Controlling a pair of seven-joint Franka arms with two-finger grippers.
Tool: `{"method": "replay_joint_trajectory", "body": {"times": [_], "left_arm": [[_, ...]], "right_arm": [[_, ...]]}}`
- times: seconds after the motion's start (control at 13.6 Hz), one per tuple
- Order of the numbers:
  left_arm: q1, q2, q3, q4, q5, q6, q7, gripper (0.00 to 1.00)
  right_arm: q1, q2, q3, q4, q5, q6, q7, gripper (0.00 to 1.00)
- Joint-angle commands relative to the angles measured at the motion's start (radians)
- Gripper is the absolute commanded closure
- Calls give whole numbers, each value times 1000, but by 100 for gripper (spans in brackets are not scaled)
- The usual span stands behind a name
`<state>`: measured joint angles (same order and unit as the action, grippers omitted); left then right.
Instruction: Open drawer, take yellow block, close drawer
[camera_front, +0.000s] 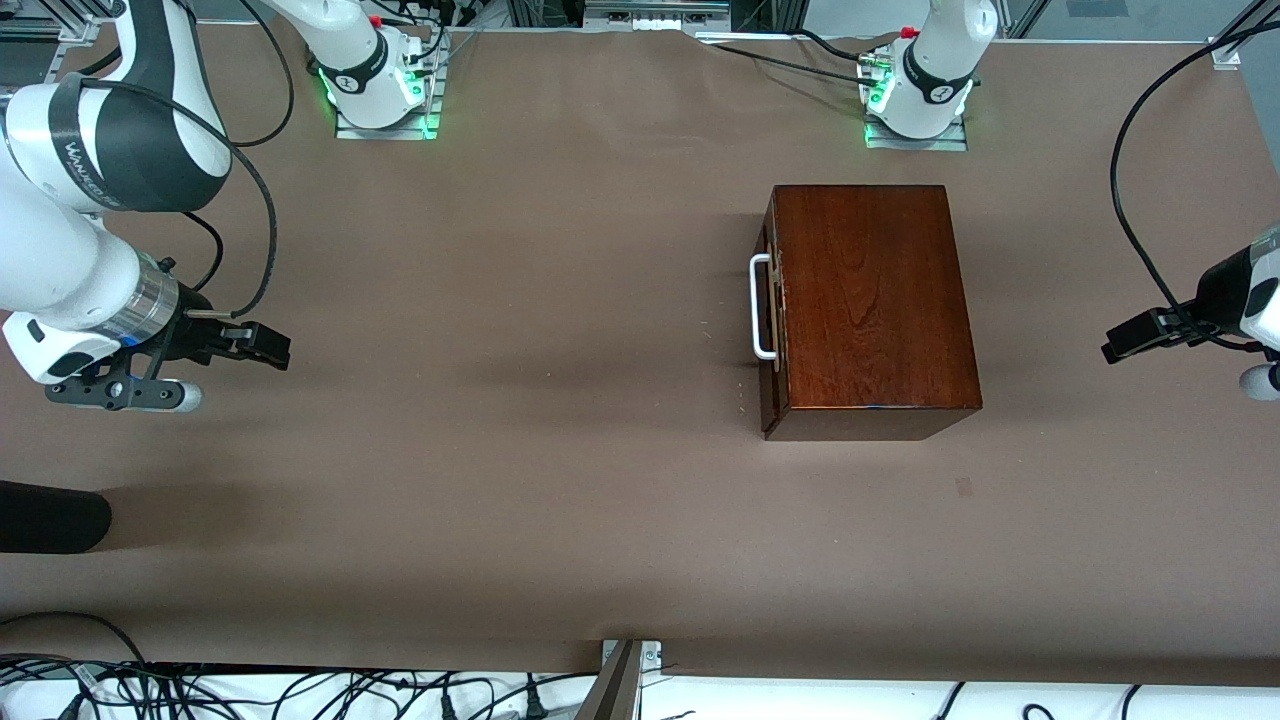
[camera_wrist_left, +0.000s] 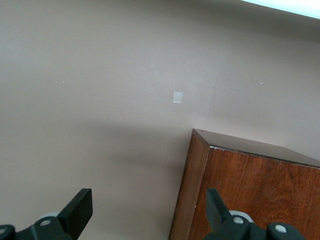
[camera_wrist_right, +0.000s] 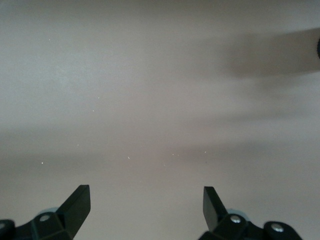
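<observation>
The drawer (camera_front: 770, 305) sits closed in the dark-brown wooden box (camera_front: 868, 300) toward the left arm's end of the brown table (camera_front: 520, 400), its white handle (camera_front: 762, 306) facing the right arm's end. No yellow block shows. The left gripper (camera_wrist_left: 147, 210) hovers beside the box, fingers spread; the right gripper (camera_wrist_right: 146, 207) hangs over bare tabletop, fingers spread.

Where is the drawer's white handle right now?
In the front view, the white handle sits on the shut drawer of the wooden box, facing the right arm's end of the table.

1 wooden box (camera_front: 870, 300), 1 drawer (camera_front: 768, 305)
</observation>
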<state>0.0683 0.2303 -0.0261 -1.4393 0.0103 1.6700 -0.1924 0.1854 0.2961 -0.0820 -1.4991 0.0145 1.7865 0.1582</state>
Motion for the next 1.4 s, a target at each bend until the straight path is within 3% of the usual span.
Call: {"method": "replay_joint_trajectory", "body": {"times": [0.0, 0.89, 1.33], "left_arm": [[4, -11, -2, 2, -16, 42, -7, 0], [-5, -2, -2, 14, -20, 42, -30, 0], [-16, 7, -11, 16, -16, 44, 143, 0]], "right_arm": [[0, 9, 2, 11, -2, 2, 9, 0], [0, 14, 4, 11, -2, 2, 9, 0], [0, 14, 4, 11, -4, 2, 9, 0]]}}
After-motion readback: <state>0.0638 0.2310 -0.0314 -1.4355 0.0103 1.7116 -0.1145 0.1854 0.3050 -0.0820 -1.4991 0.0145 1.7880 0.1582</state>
